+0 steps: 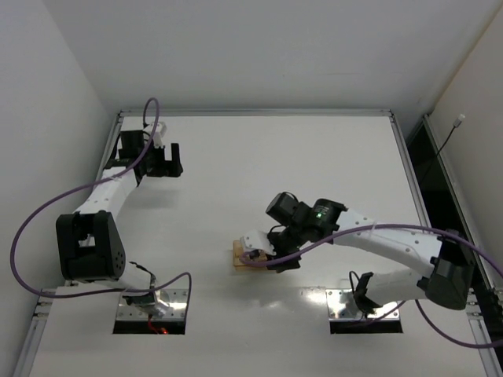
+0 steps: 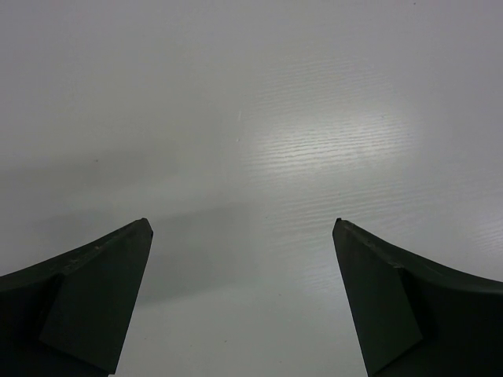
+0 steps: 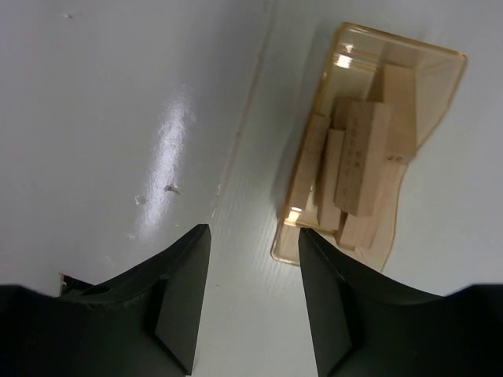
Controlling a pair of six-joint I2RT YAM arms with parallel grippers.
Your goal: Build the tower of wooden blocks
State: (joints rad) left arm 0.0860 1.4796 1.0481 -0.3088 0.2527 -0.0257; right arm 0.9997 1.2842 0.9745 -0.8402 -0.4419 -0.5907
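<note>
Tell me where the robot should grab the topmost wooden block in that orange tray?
Across its long side faces, near mid-length, coming from above: the top block rests over the other blocks, and the tray walls likely bar a sideways approach.

left gripper (image 2: 244,228) hung over the table (image 2: 259,94), jaws spread wide. two dark fingers (image 2: 94,298) poked in from the bottom corners, well apart, with white surface showing between them. a soft glare sat right of centre, and a faint grey shadow lay across the left side.
</note>
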